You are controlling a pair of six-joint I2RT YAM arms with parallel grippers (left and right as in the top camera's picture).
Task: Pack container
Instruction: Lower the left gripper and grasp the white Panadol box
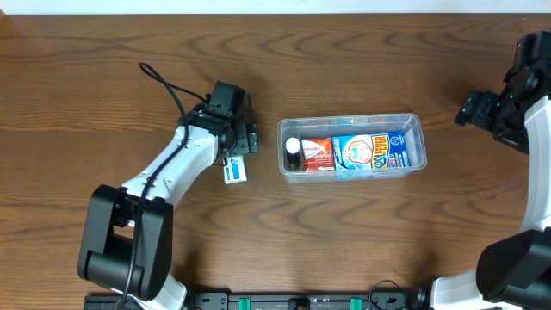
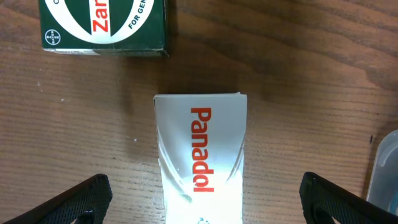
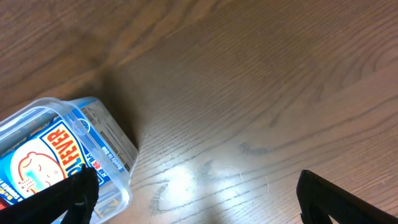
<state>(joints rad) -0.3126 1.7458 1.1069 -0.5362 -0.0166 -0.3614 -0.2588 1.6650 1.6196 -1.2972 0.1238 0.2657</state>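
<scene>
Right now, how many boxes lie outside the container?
2, left of the container: a white Panadol box, and a green box just beyond it. Others may be hidden.

Lab bench: wood table (image 1: 362, 241), robot arms (image 1: 176, 164)

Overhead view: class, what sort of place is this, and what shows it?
Likely a robotics test bench, not a real pharmacy: two robot arms at a wooden table, a clear container of medicine boxes, and a loose Panadol box.
</scene>
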